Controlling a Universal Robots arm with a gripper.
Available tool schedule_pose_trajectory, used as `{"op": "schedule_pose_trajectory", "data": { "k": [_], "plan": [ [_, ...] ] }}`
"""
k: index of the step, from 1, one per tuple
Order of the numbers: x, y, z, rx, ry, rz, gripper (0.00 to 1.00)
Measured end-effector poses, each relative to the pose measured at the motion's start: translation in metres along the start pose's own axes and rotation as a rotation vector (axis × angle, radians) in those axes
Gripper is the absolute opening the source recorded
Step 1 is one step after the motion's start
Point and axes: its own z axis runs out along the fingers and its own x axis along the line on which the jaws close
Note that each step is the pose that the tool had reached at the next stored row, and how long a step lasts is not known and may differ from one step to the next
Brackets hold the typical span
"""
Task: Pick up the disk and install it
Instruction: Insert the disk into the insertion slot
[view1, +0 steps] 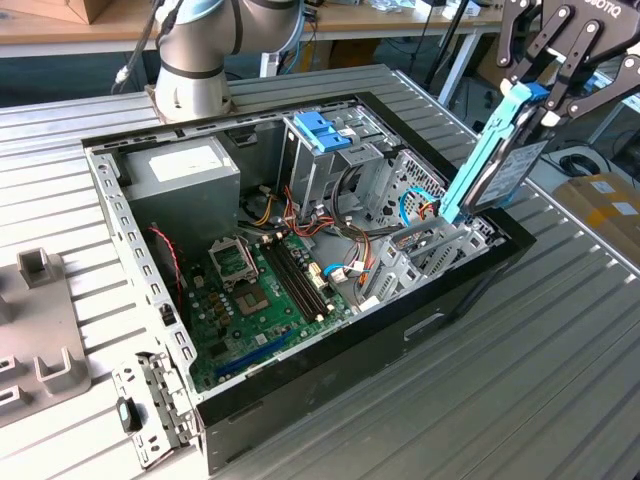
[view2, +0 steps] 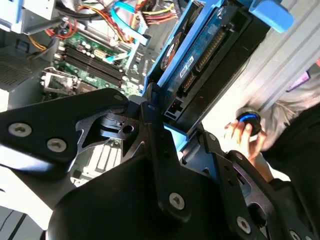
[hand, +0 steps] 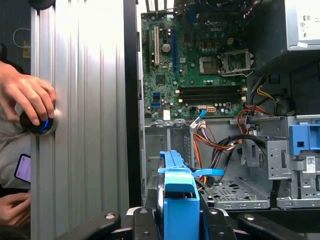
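The hand (view1: 535, 100) is clamped on the disk (view1: 492, 165) (tilted) above the open computer case (view1: 330, 330).

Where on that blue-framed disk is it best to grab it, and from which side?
Probably at its upper end, from above, across the thin faces, as the hand grips the disk now. It hangs tilted, lower end over the open computer case, so a grip at the top leaves that lower end free.

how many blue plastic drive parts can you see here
2. The disk with its light-blue rail is tilted over the case's edge on the exterior view's right, gripped by the hand. A deeper-blue latch sits atop the metal cage inside the case. Others may be hidden.
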Motion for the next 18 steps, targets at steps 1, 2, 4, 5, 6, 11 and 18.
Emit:
{"op": "schedule_pose_trajectory", "data": {
  "k": [1,2,4,5,6,11,18],
  "plan": [
    [0.002,0.001,0.0,-0.0003,-0.0125,0.0,0.37],
    [0.0041,0.0015,0.0001,-0.0003,-0.0154,-0.001,0.37],
    [0.0085,0.0024,0.0002,-0.0004,-0.0175,-0.001,0.37],
    [0.0102,0.003,0.0004,-0.0004,-0.0183,-0.001,0.37],
    [0.011,0.0035,0.0005,-0.0005,-0.0191,-0.001,0.37],
    [0.0131,0.0078,0.0009,-0.0009,-0.0456,-0.002,0.37],
    [0.0187,0.0149,0.0039,-0.0012,-0.0564,-0.002,0.37]
  ]
}}
